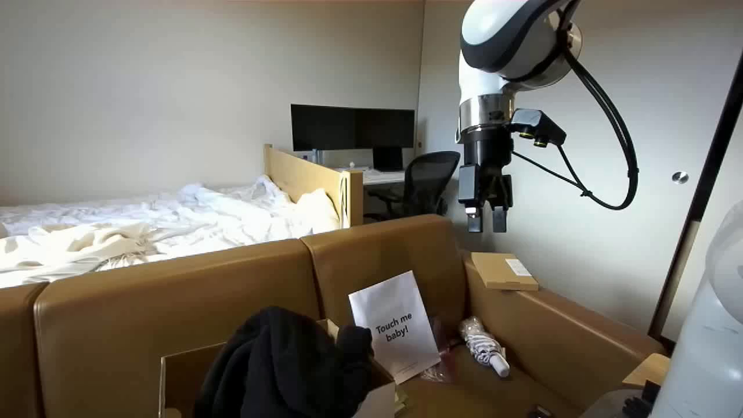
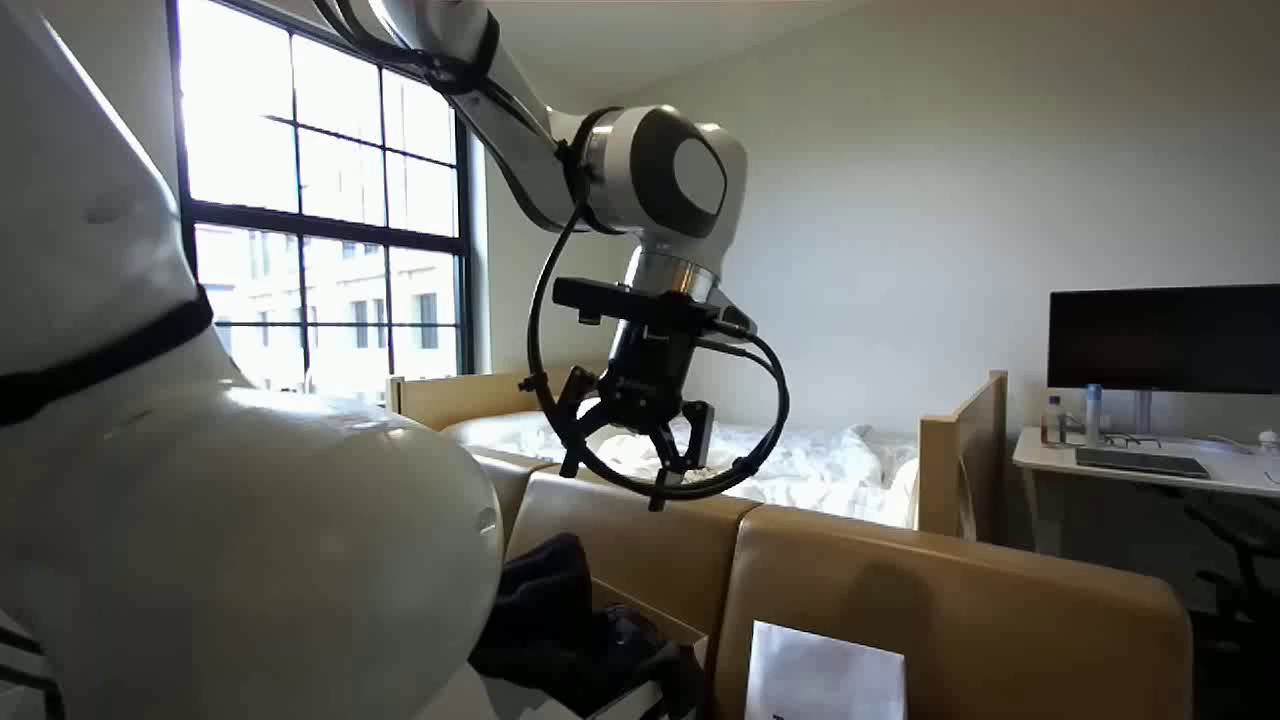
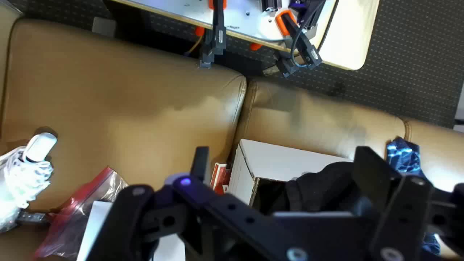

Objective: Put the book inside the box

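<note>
The box [image 1: 188, 371] stands open on the sofa; it is white outside, brown inside, and a black cloth [image 1: 290, 366] bulges out of it. It also shows in an exterior view [image 2: 660, 620] and in the wrist view [image 3: 286, 156]. A white booklet or sheet [image 1: 397, 328] printed "Touch me baby!" leans on the sofa back beside the box. A flat tan-brown rectangular thing [image 1: 493, 270] with a white label lies on the armrest; I cannot tell whether it is the book or a package. My gripper [image 1: 487, 220] is open and empty, high above the sofa, apart from everything.
The brown sofa [image 1: 174, 307] has a high back and an armrest. A white wrapped bundle [image 1: 484, 348] and a red-edged plastic bag [image 3: 83, 214] lie on its seat. A red packet [image 3: 219, 177] touches or nearly touches the box. The robot's table [image 3: 351, 36] stands in front.
</note>
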`<state>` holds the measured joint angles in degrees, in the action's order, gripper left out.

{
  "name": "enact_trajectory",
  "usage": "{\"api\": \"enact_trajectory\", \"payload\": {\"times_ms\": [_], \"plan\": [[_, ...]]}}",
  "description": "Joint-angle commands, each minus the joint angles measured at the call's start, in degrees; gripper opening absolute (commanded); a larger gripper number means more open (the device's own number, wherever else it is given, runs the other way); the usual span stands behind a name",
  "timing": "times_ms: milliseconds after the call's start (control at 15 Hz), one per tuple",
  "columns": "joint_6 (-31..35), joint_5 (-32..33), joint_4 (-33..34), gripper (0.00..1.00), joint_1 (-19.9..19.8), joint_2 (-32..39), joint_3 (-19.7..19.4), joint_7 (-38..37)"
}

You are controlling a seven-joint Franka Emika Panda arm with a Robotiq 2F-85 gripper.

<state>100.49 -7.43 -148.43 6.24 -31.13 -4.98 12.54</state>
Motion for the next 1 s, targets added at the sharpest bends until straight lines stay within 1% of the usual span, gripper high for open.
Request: {"api": "enact_trajectory", "payload": {"times_ms": [0,800,933], "plan": [[-0.2,-0.4,0.1,1.0,-1.1,0.1,1.0,0.5],[-0.2,-0.4,0.1,1.0,-1.1,0.1,1.0,0.5],[1.8,0.7,-1.3,1.0,-1.2,0.2,1.6,1.0]]}}
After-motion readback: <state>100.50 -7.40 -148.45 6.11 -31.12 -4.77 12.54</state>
